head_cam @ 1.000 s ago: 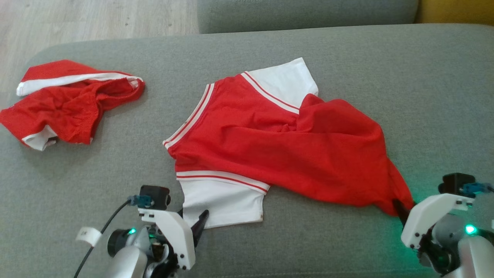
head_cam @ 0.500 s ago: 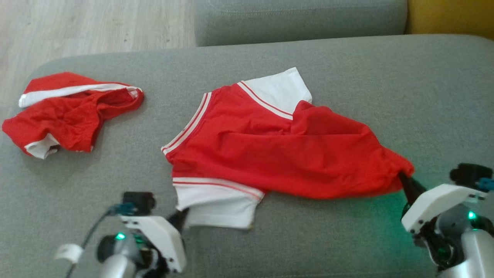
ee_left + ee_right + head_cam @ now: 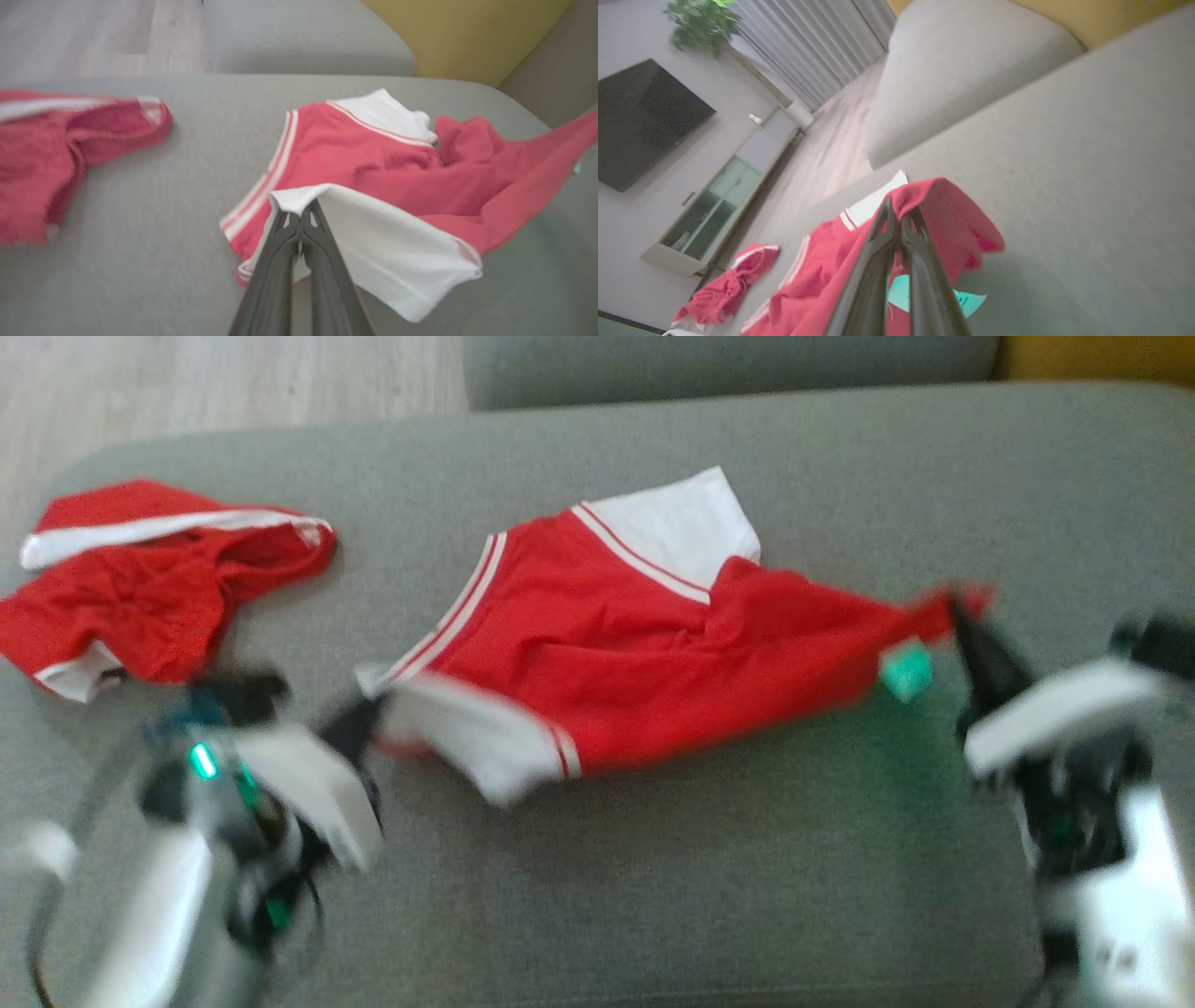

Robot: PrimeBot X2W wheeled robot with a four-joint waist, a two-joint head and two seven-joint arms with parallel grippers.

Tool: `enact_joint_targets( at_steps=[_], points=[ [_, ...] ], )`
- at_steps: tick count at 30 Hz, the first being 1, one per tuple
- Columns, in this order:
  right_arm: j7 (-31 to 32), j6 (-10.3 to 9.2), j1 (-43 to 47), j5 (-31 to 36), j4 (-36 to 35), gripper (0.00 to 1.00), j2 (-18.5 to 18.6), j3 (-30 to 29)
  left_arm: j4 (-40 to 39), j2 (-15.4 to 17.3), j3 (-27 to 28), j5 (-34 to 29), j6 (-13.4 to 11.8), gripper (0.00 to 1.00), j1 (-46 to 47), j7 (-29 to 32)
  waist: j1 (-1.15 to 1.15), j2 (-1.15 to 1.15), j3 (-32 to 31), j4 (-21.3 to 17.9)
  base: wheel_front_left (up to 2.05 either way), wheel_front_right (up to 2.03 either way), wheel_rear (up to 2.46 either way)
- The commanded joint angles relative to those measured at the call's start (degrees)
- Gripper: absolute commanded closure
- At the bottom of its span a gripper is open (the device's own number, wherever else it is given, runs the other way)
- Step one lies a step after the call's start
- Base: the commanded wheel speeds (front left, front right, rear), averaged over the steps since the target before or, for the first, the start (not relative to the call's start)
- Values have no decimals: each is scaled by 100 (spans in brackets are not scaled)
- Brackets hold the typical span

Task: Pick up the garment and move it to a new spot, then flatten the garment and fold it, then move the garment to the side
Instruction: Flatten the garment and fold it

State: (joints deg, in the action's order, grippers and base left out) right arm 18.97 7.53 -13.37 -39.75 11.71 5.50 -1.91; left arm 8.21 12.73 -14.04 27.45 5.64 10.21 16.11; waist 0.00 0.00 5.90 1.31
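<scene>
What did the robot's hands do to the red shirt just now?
Both shut and lifted the red shirt: the left gripper pinched its white sleeve, the right gripper its red corner. The red shorts stayed on the couch.

The garment (image 3: pixel 653 663) is being shown in bright red, its sleeves (image 3: pixel 681 523) in white, with red-and-white stripes being carried along seams and neckline. A teal label (image 3: pixel 906 674) is being displayed. The second garment (image 3: pixel 140 588) is being shown red with white bands, the sofa (image 3: pixel 747 896) plain grey.
</scene>
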Motion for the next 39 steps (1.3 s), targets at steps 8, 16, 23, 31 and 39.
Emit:
enact_joint_targets(
  at_steps=[8, 16, 23, 31, 39],
  points=[
    [-263, -4, -2590, -744, 519, 100, 490, 654, 1007, 609, -71, -164, 167, 100, 3073, -111, 0, 0, 1104, 53, 0, 0, 0],
    [-690, -4, -4646, -969, 1433, 100, 744, 1205, 2136, 696, -547, 253, 182, 100, 5274, -406, 0, 0, 1774, 109, 0, 0, 0],
    [-1180, -4, -6354, -1296, 2114, 100, 915, 1620, 2913, 726, -539, 761, 183, 100, 6992, -857, 0, 0, 2067, 177, 0, 0, 0],
    [-1591, -4, -7704, -1724, 2756, 100, 1109, 1849, 3620, 519, -159, 1660, 184, 100, 8449, -983, 0, 0, 2091, 222, 0, 0, 0],
    [-1594, -4, -7805, -1890, 3221, 100, 1362, 2487, 4022, 535, -717, 2053, 184, 100, 8550, -488, 0, 0, 2030, 277, 0, 0, 0]
  ],
)
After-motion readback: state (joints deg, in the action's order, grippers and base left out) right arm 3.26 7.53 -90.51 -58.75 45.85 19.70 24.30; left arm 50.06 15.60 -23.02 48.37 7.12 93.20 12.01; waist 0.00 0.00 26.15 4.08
